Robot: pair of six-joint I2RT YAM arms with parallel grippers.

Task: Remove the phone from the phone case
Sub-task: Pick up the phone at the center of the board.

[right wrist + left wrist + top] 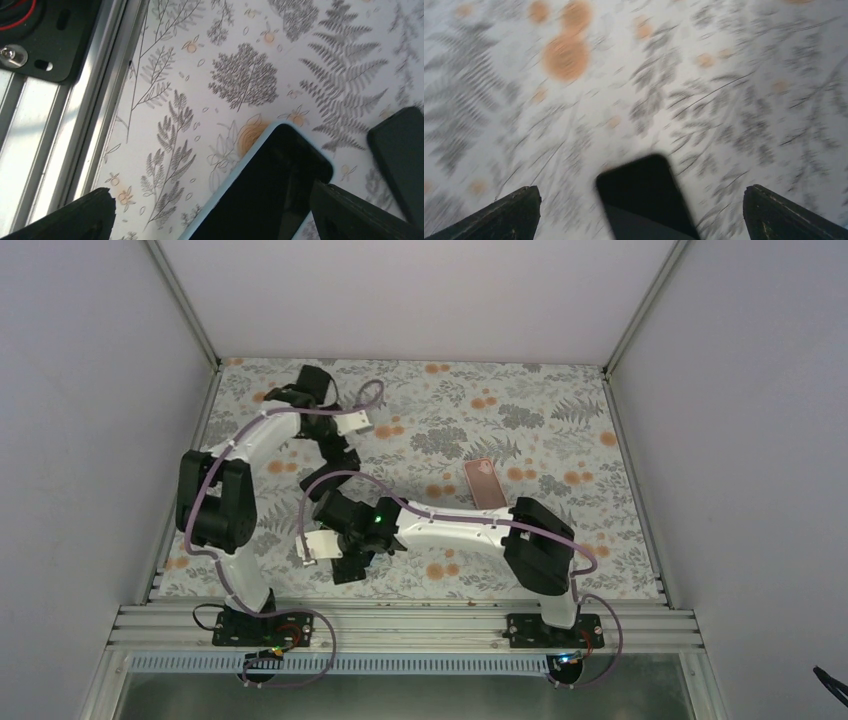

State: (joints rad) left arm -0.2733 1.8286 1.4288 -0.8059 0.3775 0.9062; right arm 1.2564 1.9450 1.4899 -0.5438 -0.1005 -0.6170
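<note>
In the left wrist view a black phone (644,200) lies flat on the flowered cloth, blurred. It sits below the fingers of my left gripper (641,190), which stands open and clear of it on both sides. The right wrist view shows a black slab with a pale blue rim (260,190), apparently the phone case; whether a phone sits in it I cannot tell. My right gripper (211,189) is open above it, and its right finger (360,215) overlaps the slab's corner. From above, both grippers (330,480) (348,562) meet left of centre and partly hide these things.
A pink phone-sized slab (483,483) lies on the cloth right of centre. A second dark slab (400,150) shows at the right edge of the right wrist view. The aluminium rail (75,130) and the left arm's base plate (55,35) are close on that view's left.
</note>
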